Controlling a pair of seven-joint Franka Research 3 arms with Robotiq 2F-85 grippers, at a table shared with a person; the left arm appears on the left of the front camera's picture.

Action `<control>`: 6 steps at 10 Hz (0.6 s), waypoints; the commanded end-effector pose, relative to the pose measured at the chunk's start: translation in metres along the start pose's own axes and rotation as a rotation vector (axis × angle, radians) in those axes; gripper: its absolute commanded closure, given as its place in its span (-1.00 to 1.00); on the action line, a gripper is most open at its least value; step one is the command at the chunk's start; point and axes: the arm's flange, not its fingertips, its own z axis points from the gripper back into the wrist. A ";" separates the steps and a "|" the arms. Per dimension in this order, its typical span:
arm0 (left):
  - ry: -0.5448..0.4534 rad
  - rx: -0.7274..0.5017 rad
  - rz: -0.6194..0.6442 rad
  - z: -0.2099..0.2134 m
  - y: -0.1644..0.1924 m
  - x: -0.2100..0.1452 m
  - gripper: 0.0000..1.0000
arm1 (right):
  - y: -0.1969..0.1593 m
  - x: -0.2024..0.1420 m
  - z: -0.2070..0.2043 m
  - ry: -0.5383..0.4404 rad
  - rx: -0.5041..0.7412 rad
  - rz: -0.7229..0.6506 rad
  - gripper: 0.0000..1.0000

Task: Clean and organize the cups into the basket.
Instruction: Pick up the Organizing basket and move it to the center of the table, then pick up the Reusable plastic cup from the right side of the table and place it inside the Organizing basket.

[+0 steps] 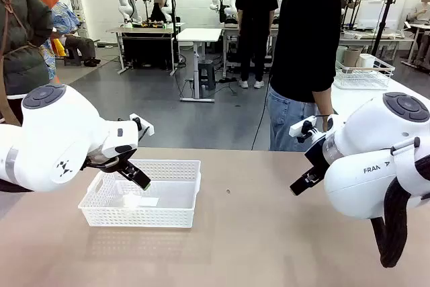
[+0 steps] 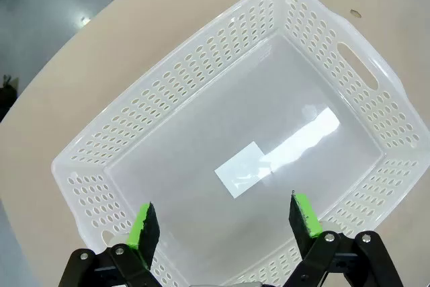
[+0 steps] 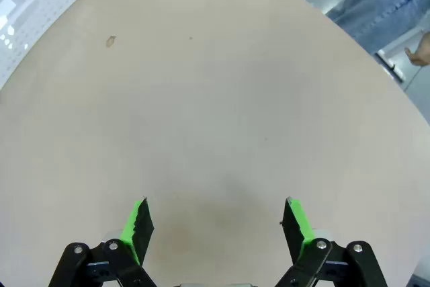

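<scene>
Front view: shallow white perforated plastic basket (image 1: 176,163) sits at 8 o'clock on the tan tabletop (image 1: 269,240) with no cup in it. The left gripper (image 1: 139,177) hangs over its middle and the right gripper (image 1: 302,183) is at 3 o'clock. A tan tapered shape (image 1: 351,57) stands in a white wire basket (image 1: 363,75) at 2 o'clock, possibly a cup. Judgement: nothing packed yet, all sorting remains.

Left wrist view: jaws spread wide, empty, above the basket floor. A white label (image 2: 242,169) lies there. Walls ring the drop zone.

Right wrist view: jaws spread, empty, over bare table. Basket corner at 10 o'clock, person's hand (image 3: 422,48) at 2 o'clock beyond the far edge. Ample room between.
</scene>
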 end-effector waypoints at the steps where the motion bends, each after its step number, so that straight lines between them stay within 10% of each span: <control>1: 0.000 0.000 0.000 0.000 0.000 0.000 -1.00 | 0.000 0.000 0.000 0.000 0.000 0.000 -1.00; 6: 0.000 0.000 0.000 0.000 0.000 0.000 -1.00 | 0.000 0.000 0.000 0.000 0.000 0.000 -1.00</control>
